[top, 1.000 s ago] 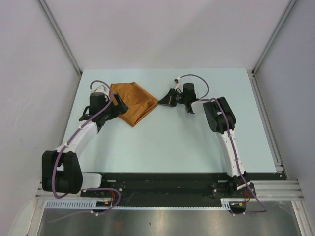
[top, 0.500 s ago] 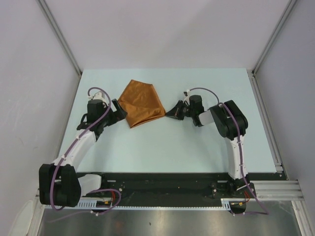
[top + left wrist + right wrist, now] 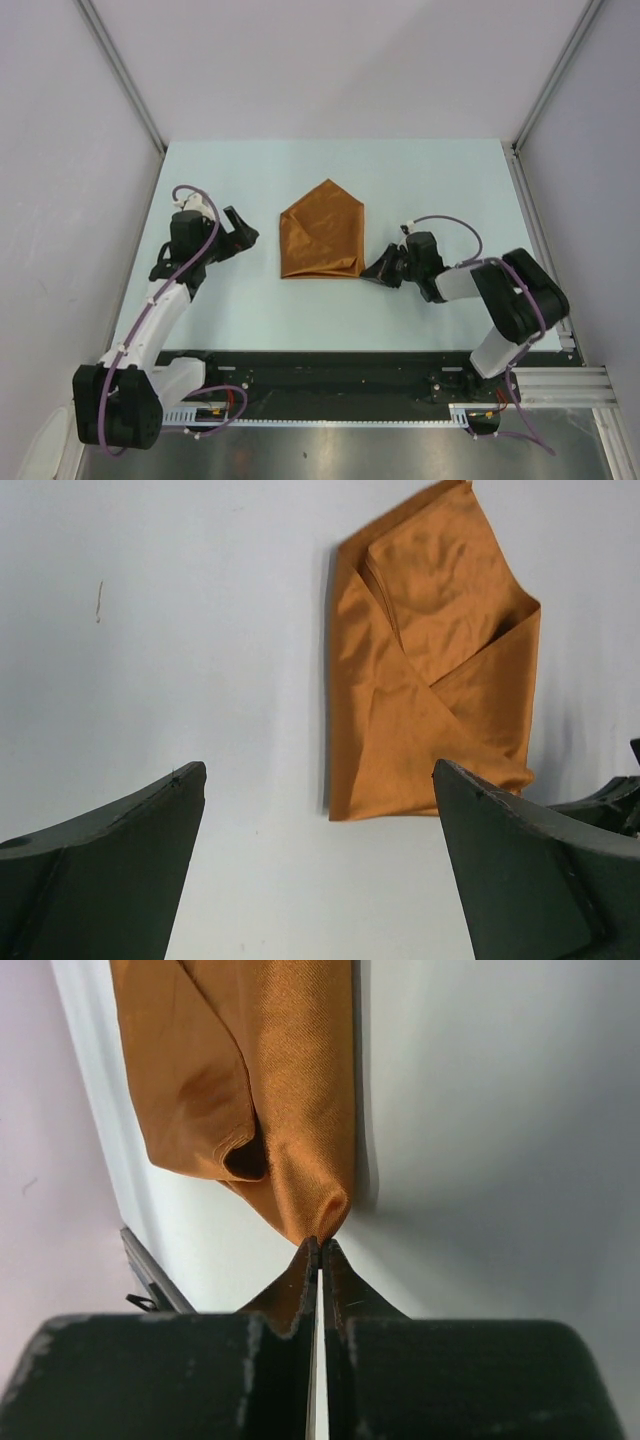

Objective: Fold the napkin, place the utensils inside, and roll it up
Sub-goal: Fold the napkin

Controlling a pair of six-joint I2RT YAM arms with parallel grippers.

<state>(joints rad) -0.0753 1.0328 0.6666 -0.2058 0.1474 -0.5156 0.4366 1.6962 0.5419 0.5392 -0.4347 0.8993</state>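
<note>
The rust-orange napkin (image 3: 322, 235) lies folded on the table's middle, pointed at its far end. It also shows in the left wrist view (image 3: 430, 670) and the right wrist view (image 3: 260, 1070). My right gripper (image 3: 368, 272) is shut on the napkin's near right corner, low at the table; its fingertips pinch the cloth in the right wrist view (image 3: 320, 1243). My left gripper (image 3: 243, 232) is open and empty, a little left of the napkin and apart from it; its wide-spread jaws frame the cloth's near left corner in its wrist view (image 3: 317, 772). No utensils are in view.
The pale table (image 3: 250, 310) is bounded by grey walls at left, back and right. A metal rail (image 3: 540, 240) runs along its right edge. The black base rail (image 3: 330, 375) with both arm mounts lies along the near edge.
The napkin has moved from the back left to the table's middle, dragged by my right gripper toward the near right. My left gripper has barely moved and is now off the cloth.
</note>
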